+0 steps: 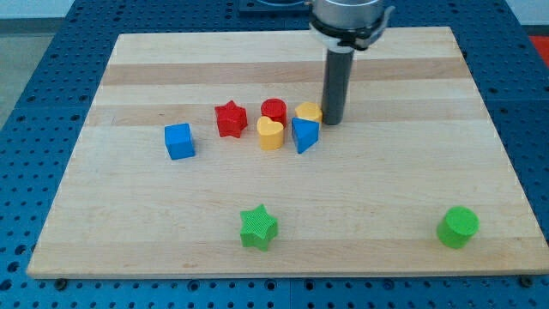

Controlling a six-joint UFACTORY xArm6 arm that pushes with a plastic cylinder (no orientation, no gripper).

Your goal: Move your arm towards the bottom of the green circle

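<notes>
Fingers n/a — my tip (332, 121) is a bare rod beside the yellow block (309, 111); green circle (458, 227) lies well toward the view's bottom-right of it.

Only one camera is looking at the scene, and it is sitting high up past the bottom edge of the wooden board (283, 219), looking forward and down so the far edge of the board is looking shorter than the near edge. It is standing far enough back that almost the whole board is fitting in the view, with strips of the blue table with holes (34, 94) peeking out around the board, while the arm (350, 21) over the top edge of the board is getting cut off by the view's top.
</notes>
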